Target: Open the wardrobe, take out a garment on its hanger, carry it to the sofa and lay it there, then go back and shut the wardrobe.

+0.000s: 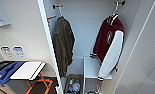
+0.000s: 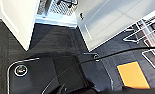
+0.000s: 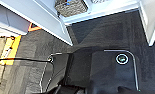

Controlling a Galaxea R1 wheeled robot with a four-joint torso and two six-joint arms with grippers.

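The wardrobe [image 1: 88, 30] stands open in front of me, its white doors swung out to either side [image 1: 49, 45] [image 1: 143, 50]. Inside on the right hangs the garment [image 1: 110, 37], a maroon jacket with white sleeves, on its white hanger [image 1: 115, 10] hooked over a dark peg. In the left wrist view both door bottoms [image 2: 15, 20] [image 2: 110, 20] stand over dark carpet, with my left gripper [image 2: 61, 88] low above my own base. In the right wrist view my right gripper [image 3: 59, 88] also hangs over the base, well short of the wardrobe.
An olive-brown jacket [image 1: 63, 42] hangs inside on the left. A white shelf [image 1: 91, 67] sits below the maroon jacket, and a woven basket [image 1: 73, 85] [image 3: 70, 7] stands on the wardrobe floor. A white table [image 1: 28, 70] with orange legs stands to the left.
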